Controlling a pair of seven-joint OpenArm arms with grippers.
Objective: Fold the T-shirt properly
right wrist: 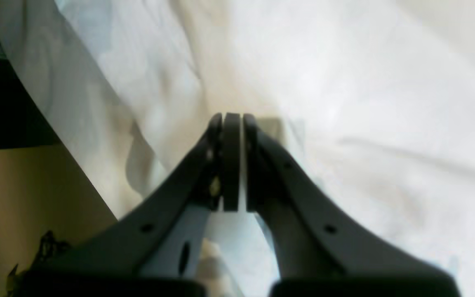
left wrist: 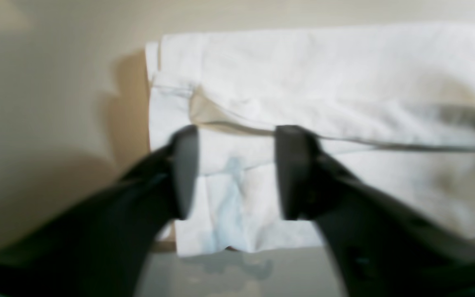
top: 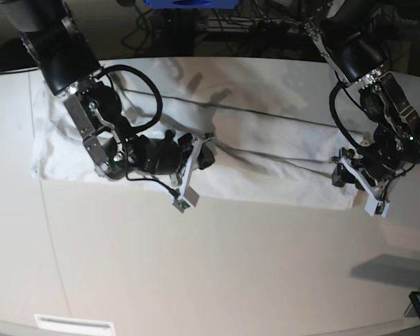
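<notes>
Left claw [left wrist: 236, 171] agape over T-shirt [left wrist: 328, 82]

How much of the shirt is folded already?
Partly done. The T-shirt already lies as a long, doubled-over band on the table. The right hand is shut, holding nothing; the left hand is open over one end. Folding the long band shorter is left.

Wrist views blurred; base view sharp, soft shadows
</notes>
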